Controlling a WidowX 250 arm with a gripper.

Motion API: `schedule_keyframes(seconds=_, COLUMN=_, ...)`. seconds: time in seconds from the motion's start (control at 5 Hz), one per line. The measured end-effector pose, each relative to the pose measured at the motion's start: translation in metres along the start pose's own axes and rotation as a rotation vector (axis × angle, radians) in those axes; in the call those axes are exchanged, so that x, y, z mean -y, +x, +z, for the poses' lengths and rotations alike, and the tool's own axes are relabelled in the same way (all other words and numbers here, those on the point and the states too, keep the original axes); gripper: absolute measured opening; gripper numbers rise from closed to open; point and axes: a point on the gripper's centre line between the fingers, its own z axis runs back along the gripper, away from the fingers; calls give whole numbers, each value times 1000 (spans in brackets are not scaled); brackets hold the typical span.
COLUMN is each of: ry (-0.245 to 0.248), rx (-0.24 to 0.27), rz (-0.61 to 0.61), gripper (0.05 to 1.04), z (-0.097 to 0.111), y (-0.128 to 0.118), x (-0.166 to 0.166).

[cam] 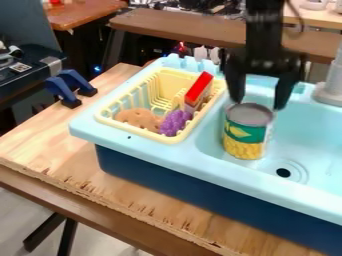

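Observation:
The black gripper (257,100) hangs over the light blue sink (304,145), open, its two fingers spread on either side of the top of a can (247,132). The can has a grey lid and a green and yellow label, and stands upright in the basin, left of the drain. To its left, a yellow dish rack (175,137) holds a brown cookie-like piece (139,118), a purple bunch of grapes (175,122) and a red-topped box (199,89) that leans at a tilt. Whether the fingers touch the can I cannot tell.
The drain (283,172) lies at the basin's front. A grey faucet (330,85) rises at the right edge. Blue clamps (70,85) sit on the wooden table (40,145) at the left, and a brown bench (180,29) runs behind the sink.

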Motion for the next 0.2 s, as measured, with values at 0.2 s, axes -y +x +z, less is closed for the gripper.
schedule_keyframes(seconds=0.2, ry=-33, rx=-20, rz=-63, gripper=1000, z=20, y=-23, x=31)
